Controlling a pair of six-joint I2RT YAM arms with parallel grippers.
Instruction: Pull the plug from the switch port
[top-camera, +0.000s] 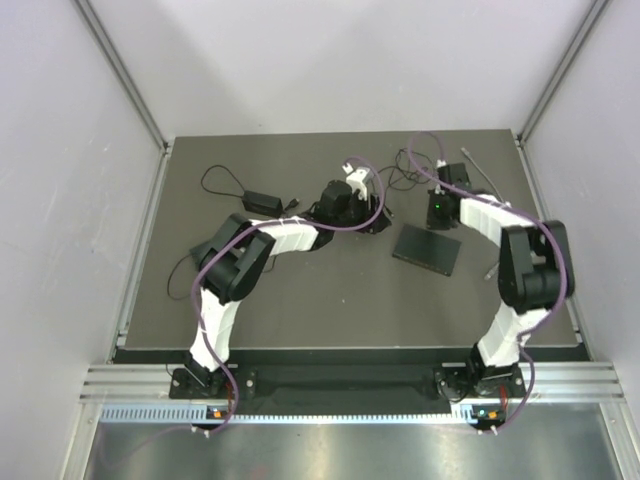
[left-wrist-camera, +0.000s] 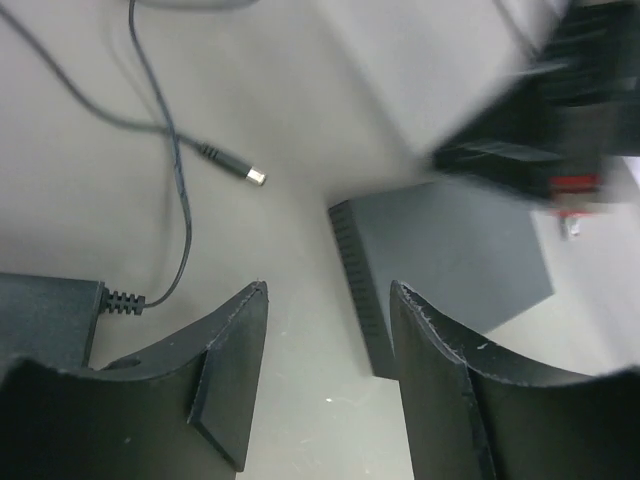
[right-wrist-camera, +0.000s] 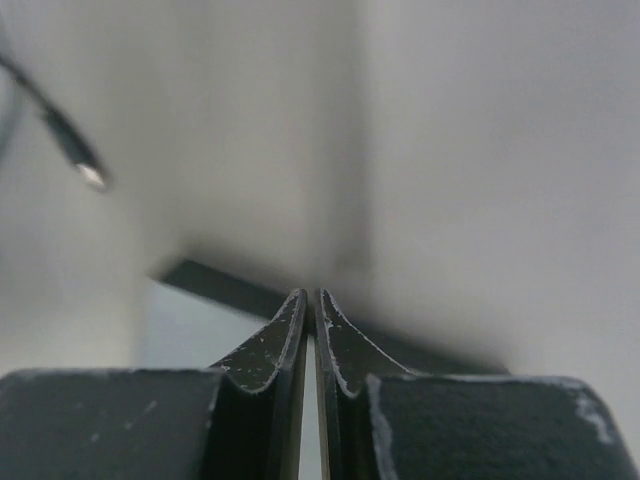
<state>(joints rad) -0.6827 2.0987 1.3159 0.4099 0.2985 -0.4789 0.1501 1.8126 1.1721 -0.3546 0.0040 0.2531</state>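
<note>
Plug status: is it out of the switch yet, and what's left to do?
Looks done: the black silver-tipped barrel plug lies loose, apart from the flat dark grey switch box. In hand: nothing. The left gripper is open above them, and the right gripper is shut on nothing visible. Left: apparently only backing away.

walls (top-camera: 330, 60): plain white | table (top-camera: 330, 300): dark grey top | corner posts (top-camera: 120, 70): aluminium | light: even

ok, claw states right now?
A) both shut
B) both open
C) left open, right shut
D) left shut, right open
C: in its wrist view the left claw gapes wide, while the right claw is closed tip to tip with nothing seen in it.
</note>
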